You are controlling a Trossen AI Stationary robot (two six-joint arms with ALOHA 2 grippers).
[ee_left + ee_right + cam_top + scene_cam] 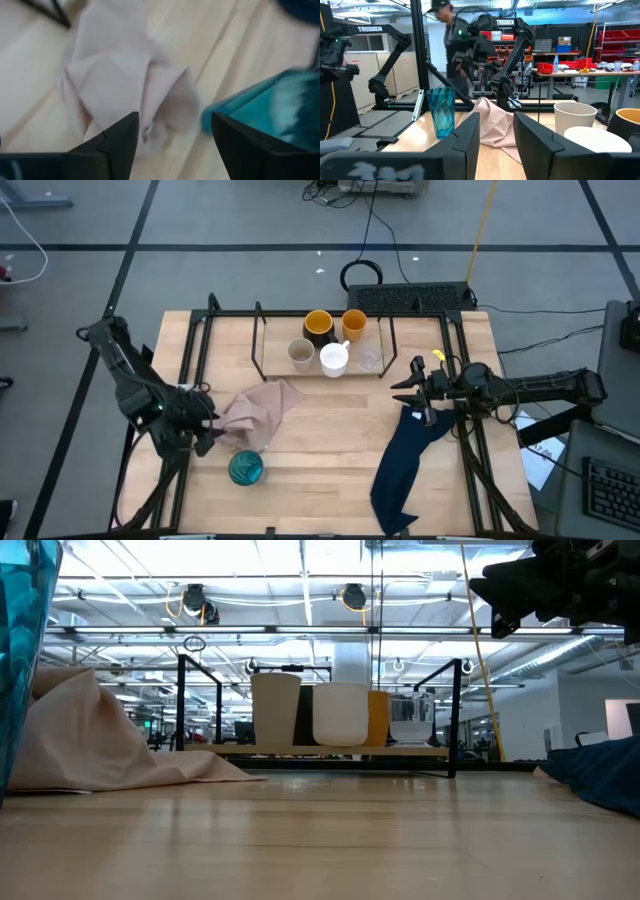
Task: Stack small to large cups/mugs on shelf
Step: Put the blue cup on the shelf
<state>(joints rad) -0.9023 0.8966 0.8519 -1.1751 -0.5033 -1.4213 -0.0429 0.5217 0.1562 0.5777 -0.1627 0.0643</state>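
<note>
The black-rod shelf (258, 340) stands at the table's far middle. On it are a wider orange-yellow mug (318, 326), a small orange cup (353, 325), a beige cup (301, 354), a white mug (334, 359) and a tiny clear cup (371, 358). The teal glass (246, 468) stands upright on its base on the table, near left. My left gripper (175, 125) is open just left of the glass, above a pink cloth (125, 85), with nothing between its fingers. My right gripper (496, 120) hovers open at the table's right, pointing level toward the left.
The crumpled pink cloth (262, 410) lies between the shelf and the teal glass. A navy cloth (410, 465) lies along the table's right side under my right gripper. Bare wood (320, 450) shows between the two cloths. A person (452, 30) stands beyond the table's left side.
</note>
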